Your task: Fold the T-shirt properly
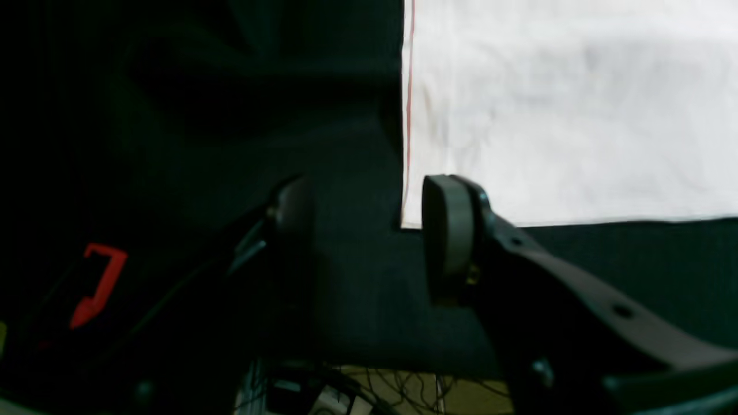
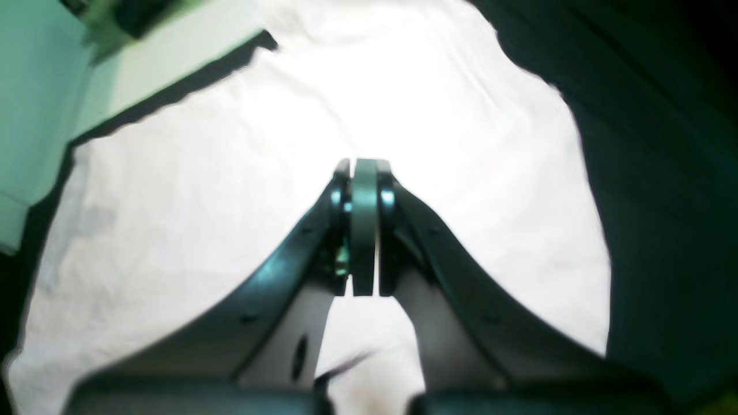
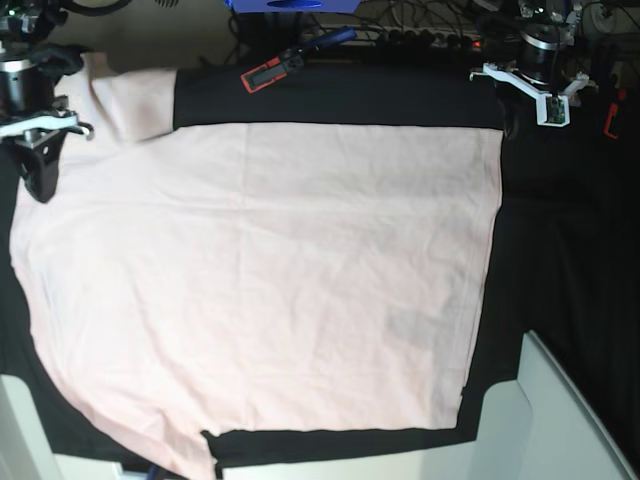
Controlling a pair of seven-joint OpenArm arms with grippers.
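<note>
No legible text, labels, brands or numbers in any view. T-shirt (image 3: 260,280) shows its plain side only; a faint grey patch may be print showing through, unreadable.

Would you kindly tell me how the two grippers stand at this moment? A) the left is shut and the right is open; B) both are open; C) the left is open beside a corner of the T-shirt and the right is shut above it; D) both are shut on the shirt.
C: the left gripper shows a clear gap beside the T-shirt corner, over the black table cover, while the right gripper has its pads pressed together.
</note>
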